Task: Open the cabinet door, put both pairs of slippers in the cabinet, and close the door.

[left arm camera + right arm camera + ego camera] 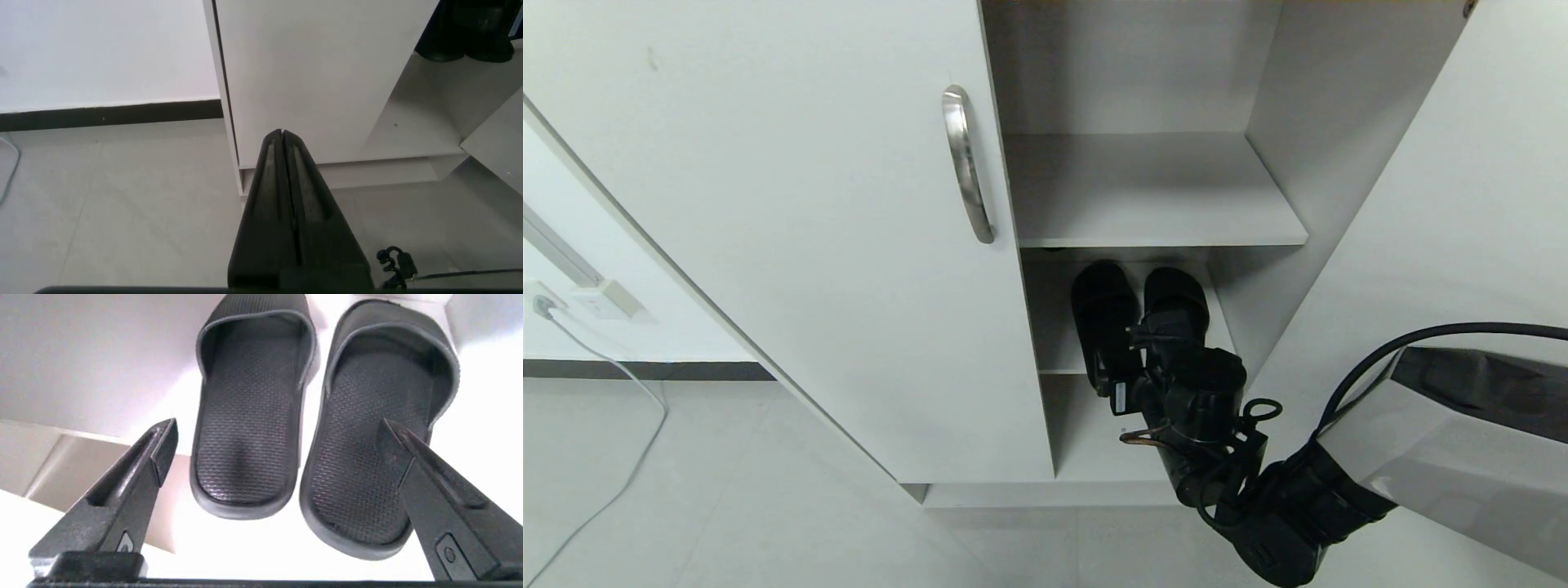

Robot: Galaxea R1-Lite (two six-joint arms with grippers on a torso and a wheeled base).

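Two black slippers (1104,314) sit side by side on the low shelf (1049,335) in the open cabinet (1339,98). The right gripper (278,429) is at their 6 o'clock, its fingers (122,490) spread wide and holding nothing. The left gripper (280,147) hangs above the floor (122,212), fingers pressed together.

Wall socket (541,299), grey cable (621,367), tiled floor (727,506)

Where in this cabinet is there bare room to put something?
The upper shelf is bare as far as shows. The bottom shelf is bare beside the closed left door. The middle shelf is crowded: black slippers take most of it, the open right gripper before them.
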